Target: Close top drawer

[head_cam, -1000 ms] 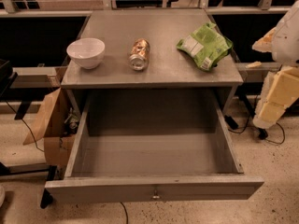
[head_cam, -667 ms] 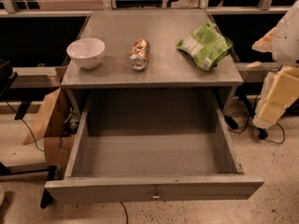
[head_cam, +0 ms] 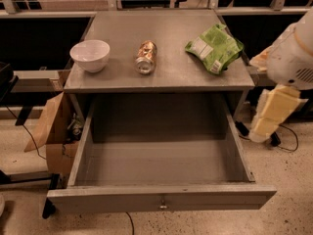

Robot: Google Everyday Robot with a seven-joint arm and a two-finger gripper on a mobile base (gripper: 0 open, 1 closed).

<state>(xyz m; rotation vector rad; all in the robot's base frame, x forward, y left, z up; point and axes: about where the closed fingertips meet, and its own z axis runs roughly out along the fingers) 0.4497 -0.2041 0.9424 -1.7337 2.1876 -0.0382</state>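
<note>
The top drawer (head_cam: 122, 199) is pulled all the way out of the grey cabinet (head_cam: 166, 33), and from what I can see there's nothing inside it. Its long flat front panel runs left to right across the near side, with 1 little knob (head_cam: 163, 203) dead centre. Closing it means a straight shove on that panel, back toward the cabinet. The catch is where the gripper (head_cam: 268, 119) is. It hangs off the drawer's right side, outside the right wall and about level with the back of the drawer, not touching anything. So the front panel lies nearer to us and off to the left of it. I'd guess the 1 arm (head_cam: 293, 53) has to swing round in front of the panel before any push counts. The gripper is spread wide open. On top of the cabinet sit a white bowl (head_cam: 90, 55), a can (head_cam: 145, 57) lying on its side and a green snack bag (head_cam: 214, 48), all well clear of the push. There's also a cardboard box (head_cam: 49, 126) down by the left side.
</note>
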